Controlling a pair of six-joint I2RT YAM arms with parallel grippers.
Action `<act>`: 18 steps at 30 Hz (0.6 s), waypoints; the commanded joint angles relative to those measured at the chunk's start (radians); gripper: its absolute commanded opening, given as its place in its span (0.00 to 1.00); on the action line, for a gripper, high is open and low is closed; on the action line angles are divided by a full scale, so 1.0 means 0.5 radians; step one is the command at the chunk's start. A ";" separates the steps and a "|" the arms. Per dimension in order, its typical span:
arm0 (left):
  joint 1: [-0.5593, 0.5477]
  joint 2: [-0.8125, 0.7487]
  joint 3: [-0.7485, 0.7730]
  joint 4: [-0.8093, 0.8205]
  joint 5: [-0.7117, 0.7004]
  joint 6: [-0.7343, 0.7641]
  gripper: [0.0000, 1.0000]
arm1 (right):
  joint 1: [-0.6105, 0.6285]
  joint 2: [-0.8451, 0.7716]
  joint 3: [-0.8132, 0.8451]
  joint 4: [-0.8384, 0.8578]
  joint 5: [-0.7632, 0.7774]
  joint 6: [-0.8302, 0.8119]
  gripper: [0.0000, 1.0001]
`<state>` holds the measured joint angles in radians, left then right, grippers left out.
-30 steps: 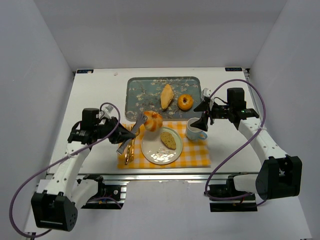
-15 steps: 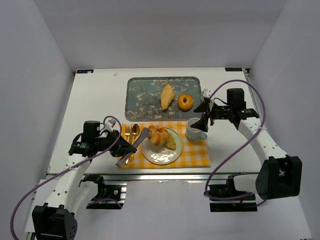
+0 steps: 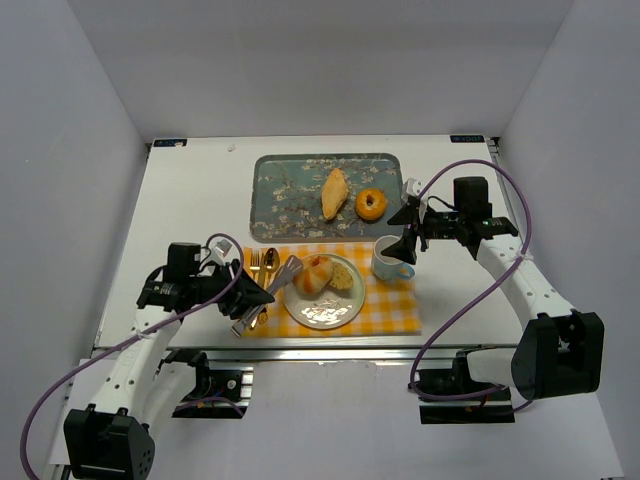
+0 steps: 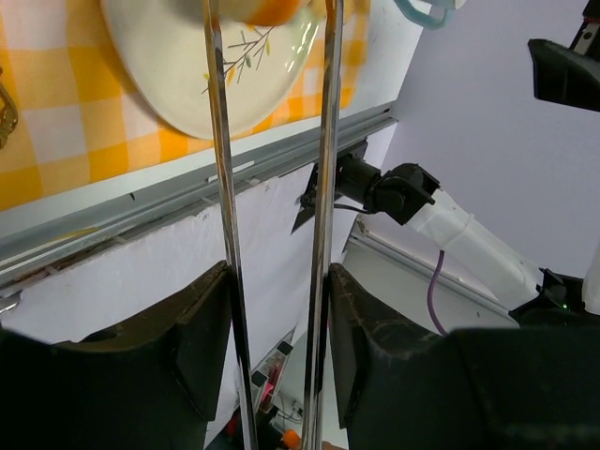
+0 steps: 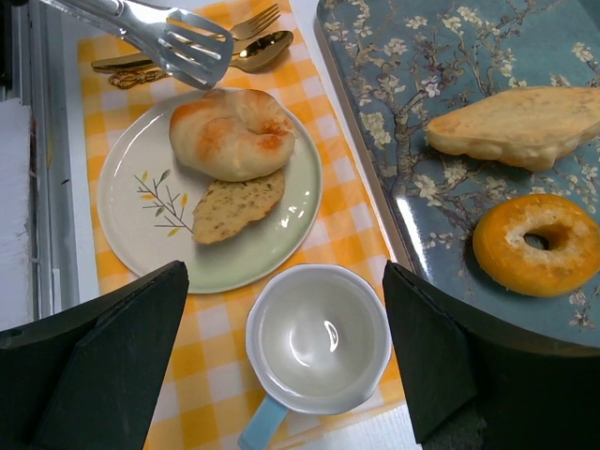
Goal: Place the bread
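A round golden bread roll [image 3: 315, 272] [image 5: 232, 134] lies on the pale green plate [image 3: 322, 312] [image 5: 253, 253], resting against a flat toasted slice [image 3: 344, 276] [image 5: 239, 206]. My left gripper [image 3: 250, 296] [image 4: 275, 281] is part open on metal tongs [image 3: 268, 288] [image 4: 220, 187], one tong arm against each pad. The tong tips [image 5: 159, 33] are spread, just left of the roll and off it. My right gripper [image 3: 408, 238] [image 5: 286, 309] hangs open above a white cup [image 3: 390, 262] [image 5: 317, 337] with a light blue handle, touching nothing.
The plate and cup stand on a yellow checked placemat [image 3: 390, 305]. A gold fork and spoon [image 3: 258, 264] [image 5: 253, 42] lie left of the plate. Behind, a blue floral tray [image 3: 290, 190] [image 5: 375, 103] holds a long pastry [image 3: 335, 192] and a donut [image 3: 371, 204].
My left arm brought the roll in the tongs down and forward onto the plate. The tongs then spread and let go of it. The right arm has not moved.
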<state>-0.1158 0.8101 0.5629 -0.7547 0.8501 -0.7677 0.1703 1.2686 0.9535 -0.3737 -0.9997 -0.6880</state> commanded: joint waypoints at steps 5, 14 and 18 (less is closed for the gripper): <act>0.005 0.086 0.334 -0.178 -0.248 0.182 0.50 | 0.000 -0.028 0.047 -0.050 -0.056 -0.044 0.89; 0.005 0.321 0.730 -0.114 -0.899 0.262 0.30 | -0.003 -0.037 0.029 -0.026 -0.081 -0.029 0.89; 0.008 0.619 0.868 0.006 -1.321 0.501 0.26 | 0.000 -0.043 0.053 -0.041 -0.065 -0.063 0.89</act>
<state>-0.1158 1.0393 0.9390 -0.8162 0.4168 -0.6250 0.1703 1.2686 0.9535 -0.3943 -1.0058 -0.6933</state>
